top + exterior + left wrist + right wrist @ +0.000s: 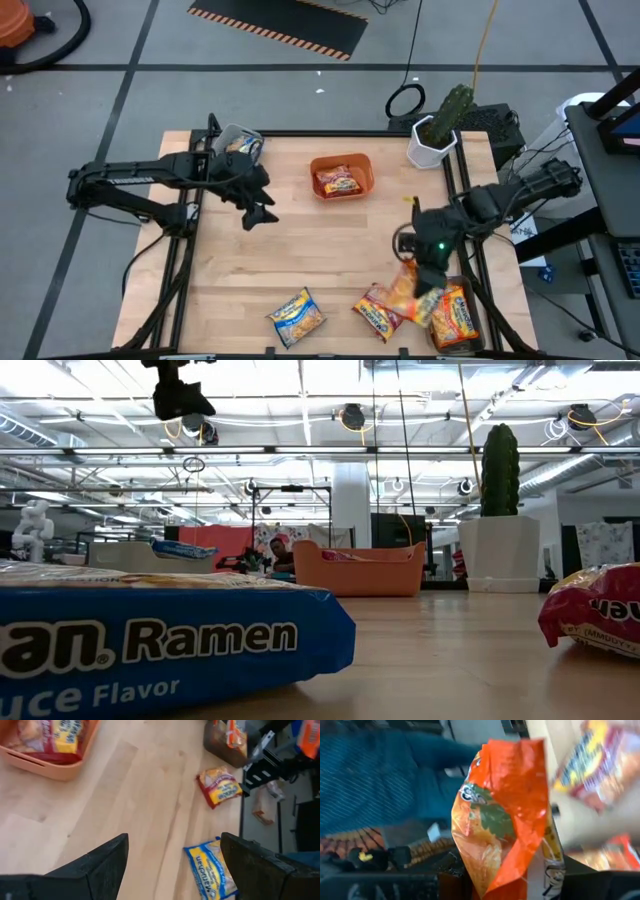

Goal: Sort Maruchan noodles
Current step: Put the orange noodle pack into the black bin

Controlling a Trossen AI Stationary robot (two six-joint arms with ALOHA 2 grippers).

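Observation:
My right gripper is shut on an orange noodle packet over the table's near right part; the packet also shows in the high view. My left gripper hangs open and empty above the table's left middle, its fingers wide apart. A blue-yellow packet and a red-yellow packet lie flat near the near edge. One packet lies in the orange bin and another in the clear bin. My right gripper holds the orange packet by one end, where the packet runs down between the dark fingers; the place of contact itself is hidden by the packet. The packet stretches away from the fingers, crumpled. In the high view it appears lifted off the table.
A dark bin with orange-yellow packets stands at the near right corner. A cactus in a white pot stands at the far right corner. Bare wood lies in the table's middle. In the low view the blue packet fills the foreground.

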